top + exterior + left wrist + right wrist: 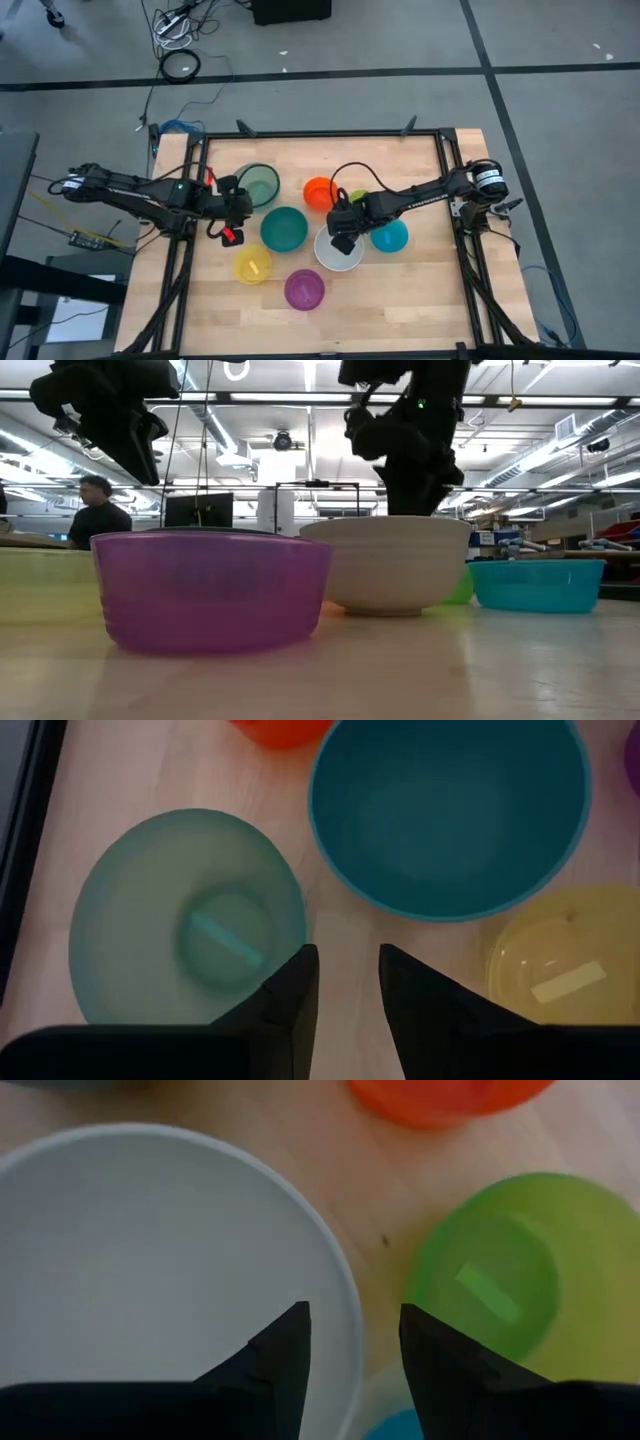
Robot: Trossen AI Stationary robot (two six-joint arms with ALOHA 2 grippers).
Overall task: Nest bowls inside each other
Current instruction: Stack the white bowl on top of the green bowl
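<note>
Right gripper [352,1342]: fingers apart, nothing between them; poised over white bowl's rim, straddling its edge in the wrist view.
Left gripper [347,982]: fingers apart with a narrow gap, empty; above bare table between sage bowl and teal bowl.
Purple bowl [210,588]: nearest the low camera, upright on the table [420,300], alone.
Yellow bowl [252,265]: just beside purple bowl, toward the left arm; label strip inside.
White bowl [388,563]: behind purple bowl in the low view, upright, under right gripper.
Blue bowl [392,236]: just beside white bowl, on the right arm's side; partly under that arm.
Teal bowl [284,229]: mid-table, between the 2 grippers, upright and empty.
Sage bowl [185,920]: farther back by left gripper; label strip at its bottom.
Orange bowl [319,192]: far side of teal bowl, near right arm.
Lime bowl [500,1275]: just beside orange bowl, mostly hidden by right arm from above; label strip inside.
Nesting: all 8 bowls separate, none inside another.
Person [98,512]: in the room beyond the table, seen in the low view.
</note>
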